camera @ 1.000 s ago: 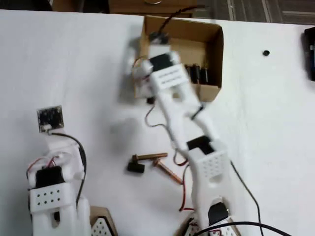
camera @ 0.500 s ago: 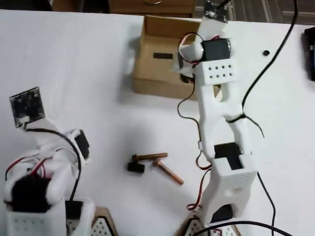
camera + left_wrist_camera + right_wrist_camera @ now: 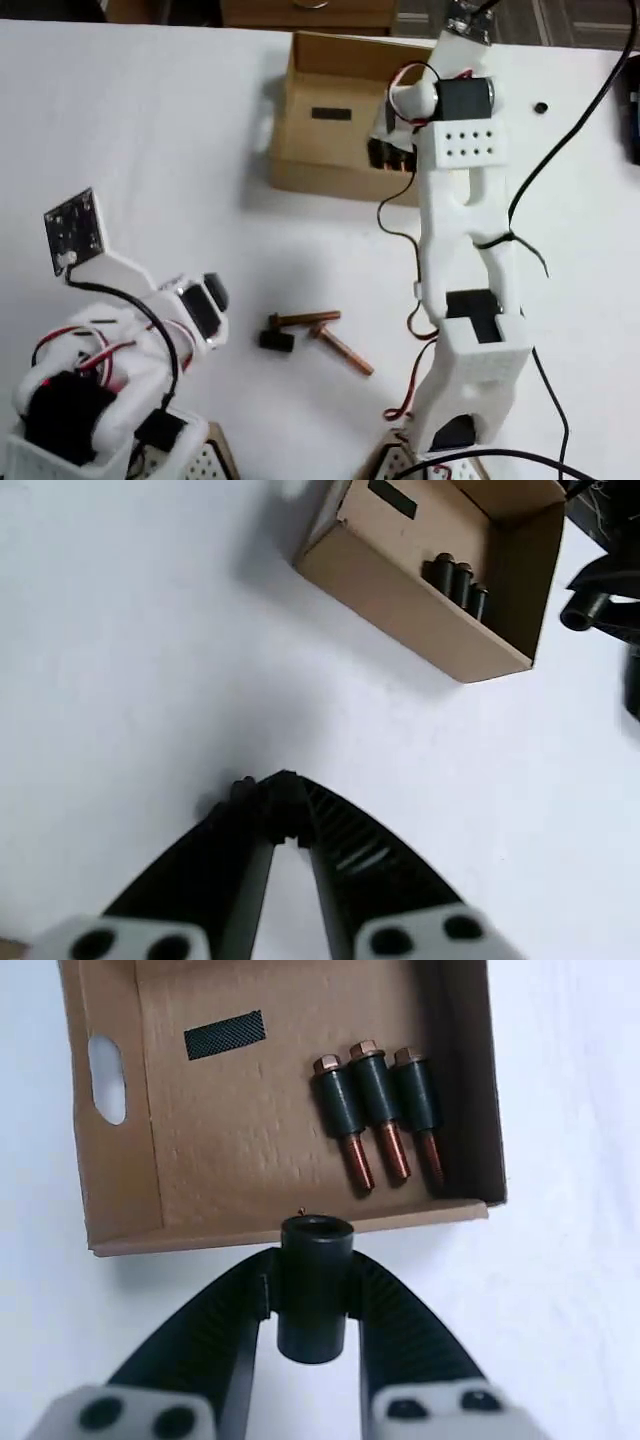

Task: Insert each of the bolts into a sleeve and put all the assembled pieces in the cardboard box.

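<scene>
The right gripper (image 3: 313,1260) is closed partway, clamping a black sleeve (image 3: 313,1305) by the edge of the cardboard box (image 3: 325,178), which sits at the upper centre of the high view. Inside it three sleeved bolts (image 3: 378,1110) lie side by side. The left gripper (image 3: 270,798) is pinched together with nothing in it. Two bare bolts (image 3: 342,350) and a loose sleeve (image 3: 277,341) lie at lower centre.

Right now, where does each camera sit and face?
High view: overhead, looking down on the white table, left arm and right arm.
Left wrist view: past the shut black left gripper toward the brown cardboard box.
Right wrist view: past the right gripper, clamping a black cylindrical sleeve, into that box.
Both wrist views share three sleeved copper bolts.
</scene>
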You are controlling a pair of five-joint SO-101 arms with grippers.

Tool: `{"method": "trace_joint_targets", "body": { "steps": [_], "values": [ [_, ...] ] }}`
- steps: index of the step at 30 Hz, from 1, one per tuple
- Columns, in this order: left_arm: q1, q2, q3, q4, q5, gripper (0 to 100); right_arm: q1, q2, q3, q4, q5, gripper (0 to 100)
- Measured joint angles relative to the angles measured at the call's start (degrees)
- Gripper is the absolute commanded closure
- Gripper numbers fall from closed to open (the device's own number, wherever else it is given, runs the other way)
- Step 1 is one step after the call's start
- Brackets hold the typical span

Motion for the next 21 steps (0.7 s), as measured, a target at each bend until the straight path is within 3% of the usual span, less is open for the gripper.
{"method": "trace_joint_targets", "body": {
  "steps": [5, 12, 21],
  "values": [
    [3.3, 0.0, -4.7, -2.6, -6.9, 98, 0.0, 0.0, 0.0, -1.1, 3.9, 97.9],
    [7.8, 0.7, -3.5, -3.2, 2.5, 98, 3.3, 0.0, 0.0, -4.5, 6.9, 97.9],
    [5.9, 5.1, 8.6, 4.1, -3.7, 98, 5.2, 0.0, 0.0, -4.7, 7.1, 97.9]
  ]
}}
